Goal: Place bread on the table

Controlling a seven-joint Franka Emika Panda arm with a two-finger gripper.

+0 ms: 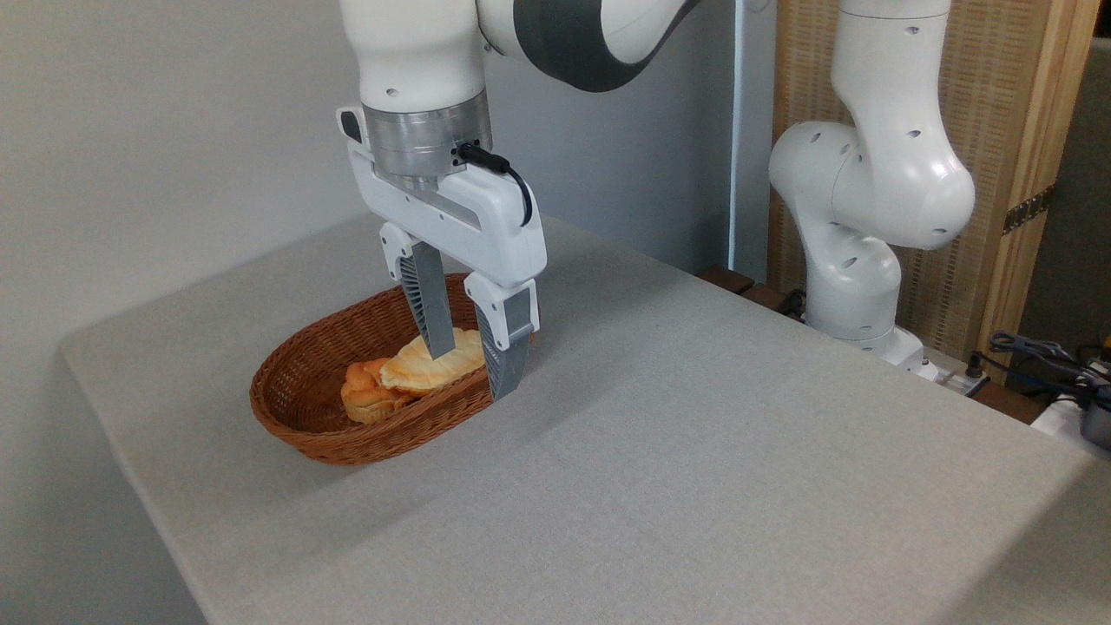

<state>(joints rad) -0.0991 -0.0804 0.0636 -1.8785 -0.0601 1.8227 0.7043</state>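
While the bread [434, 363] lies in the wicker basket [299, 408], leaning on a small orange bun [369, 392], the gripper [475, 371] hangs over the basket's right end with its fingers [434, 317] apart, one on either side of the loaf's right end. This looks like the step before grasping; next the fingers would need to go down, close on the loaf, lift it over the rim and set it on the bare grey table [694, 451].

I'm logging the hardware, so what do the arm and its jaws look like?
The arm is glossy white with rounded joints and a dark grey band. A silver ring sits above the white gripper, with a black cable looping beside it. The jaws are grey, ribbed and tapered.
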